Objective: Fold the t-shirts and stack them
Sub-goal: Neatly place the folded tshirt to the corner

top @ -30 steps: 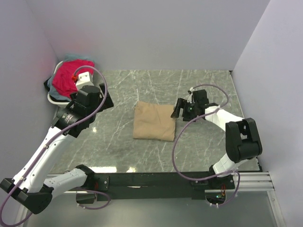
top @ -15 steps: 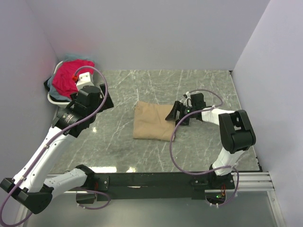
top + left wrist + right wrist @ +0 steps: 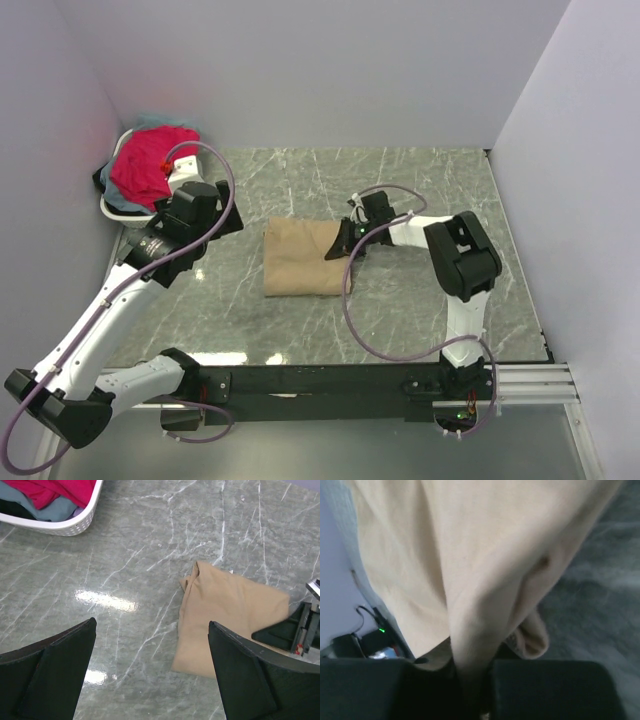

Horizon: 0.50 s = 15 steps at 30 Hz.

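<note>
1. I see one tan t-shirt lying folded mid-tabletop.
2. My right fingers pinch its right edge.
3. My left fingers hang spread and empty.
4. The red-pink t-shirt and others fill the basket; I judge most work is left.

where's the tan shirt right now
In the top view the folded tan t-shirt lies near the table's middle, its right edge pinched in the right pincer; the basket sits at the back left.
</note>
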{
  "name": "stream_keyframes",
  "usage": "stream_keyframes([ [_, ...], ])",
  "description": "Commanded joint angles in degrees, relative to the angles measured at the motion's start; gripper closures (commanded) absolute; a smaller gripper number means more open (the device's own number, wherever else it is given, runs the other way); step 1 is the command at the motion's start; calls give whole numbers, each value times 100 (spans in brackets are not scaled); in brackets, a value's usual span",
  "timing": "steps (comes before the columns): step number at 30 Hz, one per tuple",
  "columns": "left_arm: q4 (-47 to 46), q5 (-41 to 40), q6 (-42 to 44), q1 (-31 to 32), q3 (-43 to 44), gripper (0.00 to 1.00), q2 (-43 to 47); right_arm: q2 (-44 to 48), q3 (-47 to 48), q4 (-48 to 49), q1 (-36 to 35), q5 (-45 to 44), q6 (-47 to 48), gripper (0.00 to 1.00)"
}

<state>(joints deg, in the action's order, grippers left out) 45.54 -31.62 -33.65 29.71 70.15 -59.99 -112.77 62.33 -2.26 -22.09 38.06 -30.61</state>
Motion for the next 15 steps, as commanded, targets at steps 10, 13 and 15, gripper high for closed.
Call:
stream_keyframes([
  [10,-326,463,174,8,-28,0,-250,-1466,3390,-1031,784,-871,-322,100],
  [13,-440,630,209,8,-63,1,-329,-1730,4032,-943,1188,-888,-515,100],
  [15,-467,683,245,8,-45,1,-417,-1879,4478,-934,1469,-958,-612,100],
])
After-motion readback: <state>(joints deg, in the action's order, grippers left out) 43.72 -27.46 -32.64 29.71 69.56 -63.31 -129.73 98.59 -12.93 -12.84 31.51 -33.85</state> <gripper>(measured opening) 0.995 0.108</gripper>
